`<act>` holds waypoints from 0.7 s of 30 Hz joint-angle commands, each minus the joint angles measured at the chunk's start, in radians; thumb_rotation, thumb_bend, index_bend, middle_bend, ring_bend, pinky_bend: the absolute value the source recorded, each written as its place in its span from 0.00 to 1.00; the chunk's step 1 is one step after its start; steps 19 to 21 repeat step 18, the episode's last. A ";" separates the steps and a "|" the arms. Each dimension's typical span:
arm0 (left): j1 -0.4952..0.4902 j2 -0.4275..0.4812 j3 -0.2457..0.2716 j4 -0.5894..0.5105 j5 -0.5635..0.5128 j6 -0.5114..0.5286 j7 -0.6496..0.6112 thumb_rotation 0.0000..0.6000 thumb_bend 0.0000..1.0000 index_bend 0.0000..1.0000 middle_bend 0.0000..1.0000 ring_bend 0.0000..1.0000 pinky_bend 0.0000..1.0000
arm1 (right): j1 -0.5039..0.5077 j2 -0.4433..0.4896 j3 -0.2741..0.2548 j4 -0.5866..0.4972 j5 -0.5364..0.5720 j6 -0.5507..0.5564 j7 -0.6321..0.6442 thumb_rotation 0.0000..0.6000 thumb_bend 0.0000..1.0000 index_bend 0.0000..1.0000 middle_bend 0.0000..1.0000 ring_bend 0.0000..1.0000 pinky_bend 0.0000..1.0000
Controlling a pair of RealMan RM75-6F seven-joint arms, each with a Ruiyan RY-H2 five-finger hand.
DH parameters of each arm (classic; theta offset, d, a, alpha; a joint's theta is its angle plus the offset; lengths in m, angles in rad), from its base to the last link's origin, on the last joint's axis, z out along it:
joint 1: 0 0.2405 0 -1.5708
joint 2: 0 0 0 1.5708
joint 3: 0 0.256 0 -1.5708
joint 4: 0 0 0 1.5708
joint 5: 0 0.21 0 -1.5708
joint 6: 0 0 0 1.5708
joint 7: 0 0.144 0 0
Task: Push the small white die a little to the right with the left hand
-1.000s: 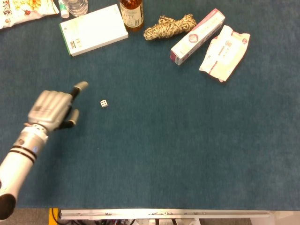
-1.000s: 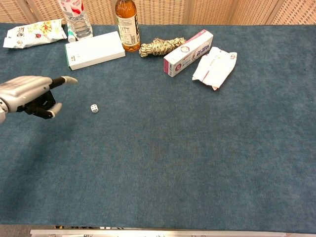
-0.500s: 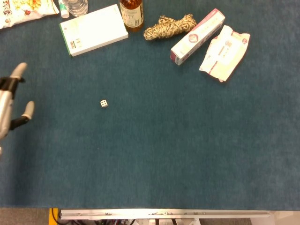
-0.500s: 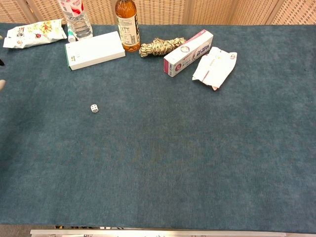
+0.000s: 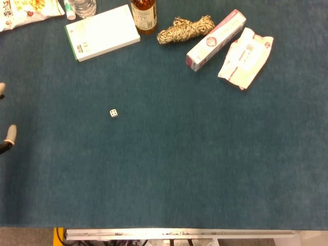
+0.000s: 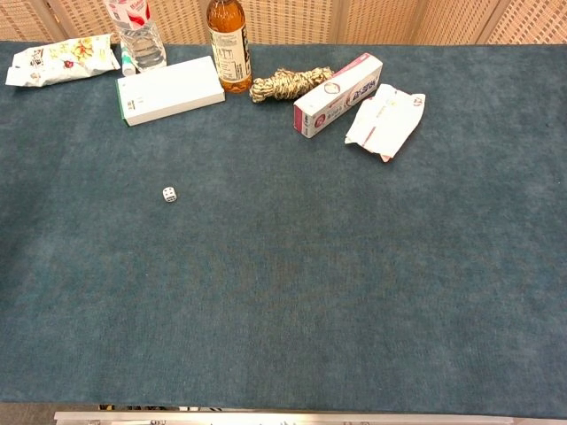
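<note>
The small white die [image 5: 113, 113] lies alone on the blue table cloth, left of the middle; the chest view shows the die [image 6: 168, 194] too. Of my left hand [image 5: 7, 138] only two pale fingertips [image 5: 9, 133] poke in at the left edge of the head view, far to the left of the die and apart from it. Nothing shows between those tips. The rest of the hand is out of frame, and the chest view does not show it. My right hand appears in neither view.
Along the far edge lie a snack bag [image 5: 20, 11], a water bottle [image 5: 82, 6], a white box [image 5: 101, 32], an amber bottle [image 5: 144, 15], a twine bundle [image 5: 185, 28], a toothpaste box [image 5: 216, 39] and a white packet [image 5: 245, 57].
My left hand has drawn back to the left, away from the die, until only two fingertips remain in the head view. The die has not moved.
</note>
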 commanded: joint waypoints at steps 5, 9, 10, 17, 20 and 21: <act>0.013 -0.008 -0.015 0.006 0.042 0.004 -0.010 1.00 0.36 0.09 0.26 0.22 0.33 | 0.001 -0.003 -0.006 -0.010 -0.013 0.010 -0.013 1.00 0.29 0.29 0.32 0.20 0.17; 0.017 -0.011 -0.023 0.008 0.059 0.001 -0.008 1.00 0.36 0.09 0.26 0.22 0.33 | 0.002 -0.001 -0.009 -0.017 -0.014 0.007 -0.019 1.00 0.29 0.29 0.32 0.20 0.17; 0.018 -0.010 -0.023 0.008 0.063 -0.002 -0.006 1.00 0.36 0.09 0.26 0.22 0.33 | 0.004 0.002 -0.012 -0.021 -0.017 0.004 -0.022 1.00 0.29 0.29 0.32 0.20 0.17; 0.024 -0.011 -0.029 0.017 0.081 -0.019 0.008 1.00 0.36 0.09 0.26 0.22 0.33 | 0.014 0.027 -0.026 -0.055 -0.021 -0.026 -0.047 1.00 0.29 0.29 0.32 0.20 0.17; 0.025 -0.011 -0.030 0.018 0.083 -0.020 0.008 1.00 0.36 0.09 0.26 0.22 0.33 | 0.015 0.028 -0.025 -0.059 -0.020 -0.028 -0.050 1.00 0.29 0.29 0.32 0.20 0.17; 0.025 -0.011 -0.030 0.018 0.083 -0.020 0.008 1.00 0.36 0.09 0.26 0.22 0.33 | 0.015 0.028 -0.025 -0.059 -0.020 -0.028 -0.050 1.00 0.29 0.29 0.32 0.20 0.17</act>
